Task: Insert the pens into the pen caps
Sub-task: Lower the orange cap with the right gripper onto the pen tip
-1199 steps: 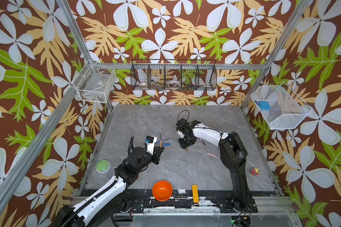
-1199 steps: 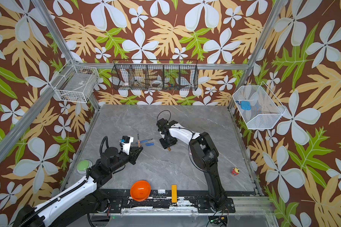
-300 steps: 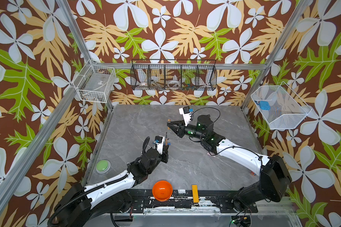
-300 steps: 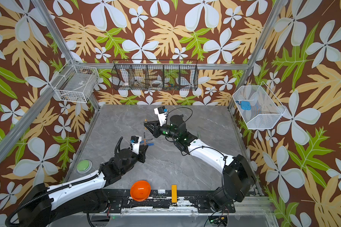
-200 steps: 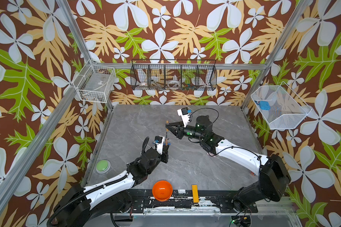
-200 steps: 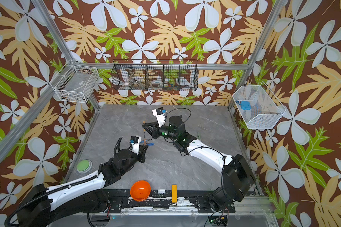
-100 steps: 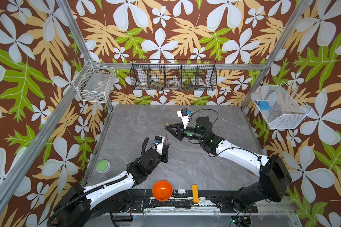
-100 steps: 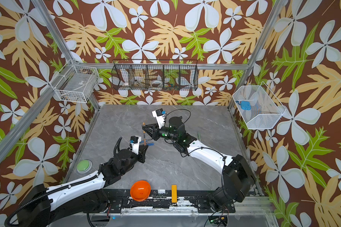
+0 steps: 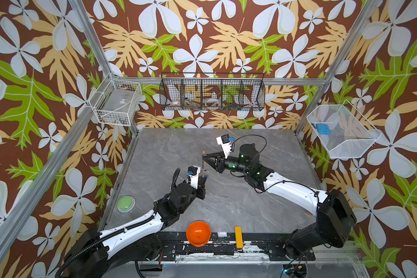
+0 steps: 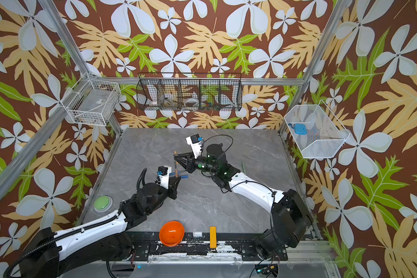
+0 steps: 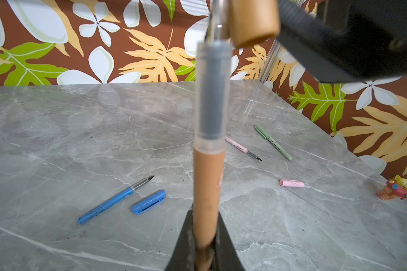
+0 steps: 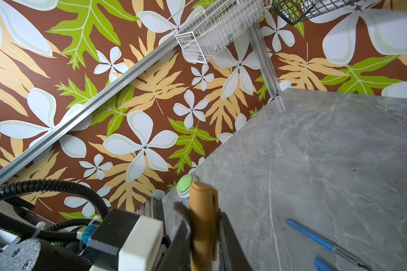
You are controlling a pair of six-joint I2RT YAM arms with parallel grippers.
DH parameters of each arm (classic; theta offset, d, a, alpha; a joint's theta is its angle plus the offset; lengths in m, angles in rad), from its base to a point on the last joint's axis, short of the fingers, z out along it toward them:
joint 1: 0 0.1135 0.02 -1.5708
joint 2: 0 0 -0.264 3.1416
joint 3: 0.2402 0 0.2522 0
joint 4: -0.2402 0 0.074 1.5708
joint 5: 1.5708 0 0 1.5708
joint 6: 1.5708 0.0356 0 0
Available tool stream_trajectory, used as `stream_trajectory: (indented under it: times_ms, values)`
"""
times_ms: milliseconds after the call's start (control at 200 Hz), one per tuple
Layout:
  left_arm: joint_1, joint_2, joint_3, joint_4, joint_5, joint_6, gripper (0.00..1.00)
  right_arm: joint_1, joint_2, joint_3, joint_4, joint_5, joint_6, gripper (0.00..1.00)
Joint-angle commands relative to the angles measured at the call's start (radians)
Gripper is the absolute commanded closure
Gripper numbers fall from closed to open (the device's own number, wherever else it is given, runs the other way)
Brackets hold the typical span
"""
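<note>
Brown pen [image 11: 208, 183] upright in left claw [image 11: 205, 214]

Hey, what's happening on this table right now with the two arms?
The left claw holds a brown pen upright, tip up. The right claw holds the brown cap just above it, but the tip is beside the cap's mouth, not inside. A blue pen and blue cap, a pink pen and pink cap, and a green pen lie on the table.

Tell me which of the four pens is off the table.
The brown pen, held upright in the shut left gripper. The blue pen, pink pen and green pen all lie flat on the table.
</note>
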Motion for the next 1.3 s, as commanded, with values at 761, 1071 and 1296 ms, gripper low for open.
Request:
stream_trajectory:
  times_ms: [761, 1071, 1296]
  values:
    - [-0.002, -0.003, -0.001, 0.035, 0.023, 0.015, 1.0, 0.002, 0.004, 0.019, 0.127, 0.007, 0.023, 0.81]
    - [-0.001, 0.003, 0.001, 0.036, 0.021, 0.015, 1.0, 0.008, 0.012, 0.01, 0.122, 0.0, 0.022, 0.81]
    - [-0.001, -0.001, 0.003, 0.037, 0.018, 0.018, 1.0, 0.01, 0.014, -0.001, 0.12, 0.005, 0.02, 0.81]
